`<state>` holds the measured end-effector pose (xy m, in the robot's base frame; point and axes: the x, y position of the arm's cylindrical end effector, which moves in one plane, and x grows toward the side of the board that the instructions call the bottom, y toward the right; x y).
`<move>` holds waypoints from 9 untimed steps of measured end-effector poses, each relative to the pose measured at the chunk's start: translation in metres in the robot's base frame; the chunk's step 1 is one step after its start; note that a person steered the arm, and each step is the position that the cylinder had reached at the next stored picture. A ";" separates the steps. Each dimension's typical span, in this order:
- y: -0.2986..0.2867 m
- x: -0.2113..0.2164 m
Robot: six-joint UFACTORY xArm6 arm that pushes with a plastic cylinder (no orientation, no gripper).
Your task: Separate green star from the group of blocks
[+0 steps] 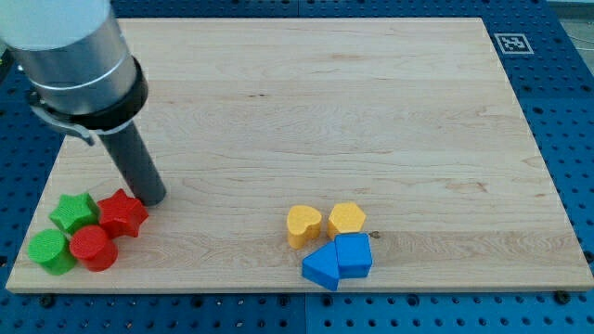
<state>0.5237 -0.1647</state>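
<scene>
The green star (pixel 73 211) lies at the view's bottom left, in a tight group with a red star (pixel 122 213) to its right, a green round block (pixel 50 250) below it and a red round block (pixel 93 248) below right. My tip (pixel 154 198) rests on the board just right of and above the red star, close to or touching it. It is apart from the green star, with the red star between them.
A second group sits at the view's bottom middle: a yellow heart (pixel 303 224), a yellow hexagon (pixel 346 219), and two blue blocks (pixel 322 267) (pixel 354 255). The wooden board (pixel 371 111) lies on a blue pegboard. A marker tag (pixel 511 43) is at the top right.
</scene>
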 end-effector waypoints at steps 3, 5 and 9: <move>0.072 -0.002; 0.091 0.041; 0.086 -0.011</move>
<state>0.5126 -0.0790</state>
